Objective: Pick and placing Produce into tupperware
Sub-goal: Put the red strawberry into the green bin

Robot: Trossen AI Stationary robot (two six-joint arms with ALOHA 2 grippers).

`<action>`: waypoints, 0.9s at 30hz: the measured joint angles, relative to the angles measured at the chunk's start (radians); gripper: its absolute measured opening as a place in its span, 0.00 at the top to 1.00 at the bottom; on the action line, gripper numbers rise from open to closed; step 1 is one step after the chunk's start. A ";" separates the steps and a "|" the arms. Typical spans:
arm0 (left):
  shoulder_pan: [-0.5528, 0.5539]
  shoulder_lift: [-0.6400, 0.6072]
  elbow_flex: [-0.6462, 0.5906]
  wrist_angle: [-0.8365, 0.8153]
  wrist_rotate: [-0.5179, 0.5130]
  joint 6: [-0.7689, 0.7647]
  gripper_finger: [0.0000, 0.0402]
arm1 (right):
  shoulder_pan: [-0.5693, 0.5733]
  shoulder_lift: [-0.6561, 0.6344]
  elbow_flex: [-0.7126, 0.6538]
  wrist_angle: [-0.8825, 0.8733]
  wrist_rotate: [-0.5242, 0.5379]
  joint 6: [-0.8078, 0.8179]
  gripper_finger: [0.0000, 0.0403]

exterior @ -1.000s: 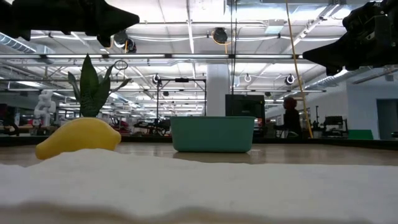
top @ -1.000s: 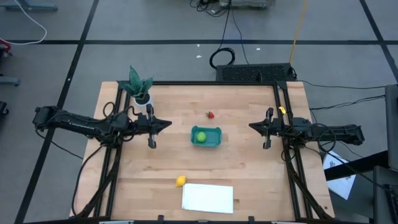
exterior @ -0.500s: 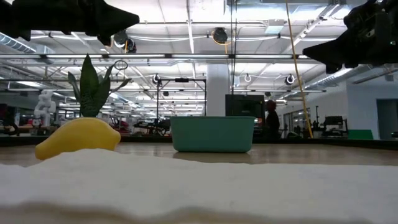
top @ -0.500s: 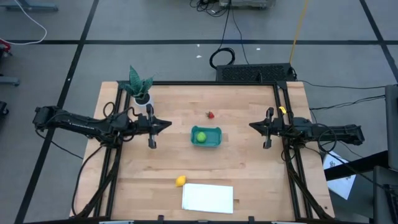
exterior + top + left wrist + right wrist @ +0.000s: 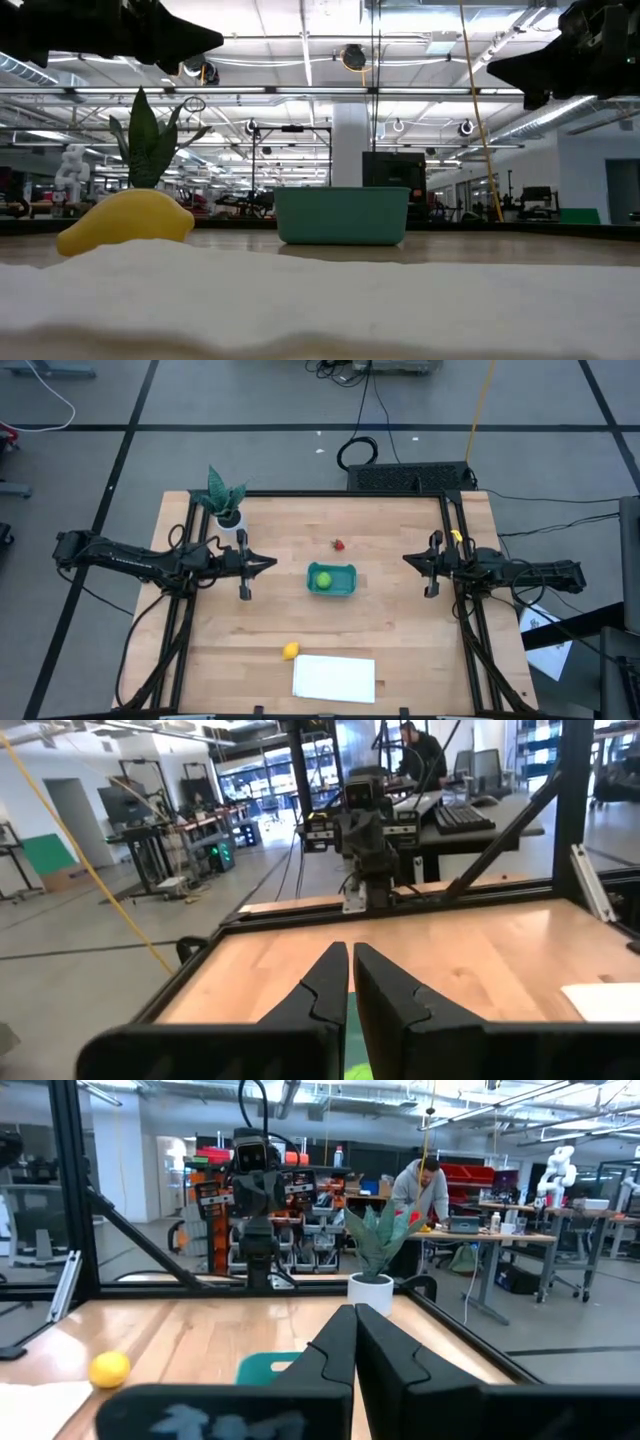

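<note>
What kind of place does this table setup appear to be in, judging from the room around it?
Probably a robotics lab or open workshop. The wooden table sits in a black metal frame on a grey floor with cables. Beyond it stand workbenches with computers, equipment racks and a white humanoid robot.

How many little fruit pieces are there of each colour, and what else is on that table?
Green fruit, in the teal tub: 1
Red fruit, on the wood: 1
Yellow fruit, by the white sheet: 1
Teal tub: 1
White sheet: 1
Potted plant: 1
Total: 6
</note>
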 joint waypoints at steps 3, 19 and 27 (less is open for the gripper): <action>0.000 0.000 0.000 0.001 -0.006 0.004 0.94 | 0.000 0.000 0.000 0.000 0.000 -0.009 1.00; 0.000 0.000 0.000 0.004 -0.073 0.042 0.94 | 0.001 0.000 0.000 -0.039 0.003 -0.011 1.00; 0.000 0.000 0.000 0.004 -0.073 0.042 0.94 | 0.001 0.000 0.000 -0.016 0.001 -0.015 1.00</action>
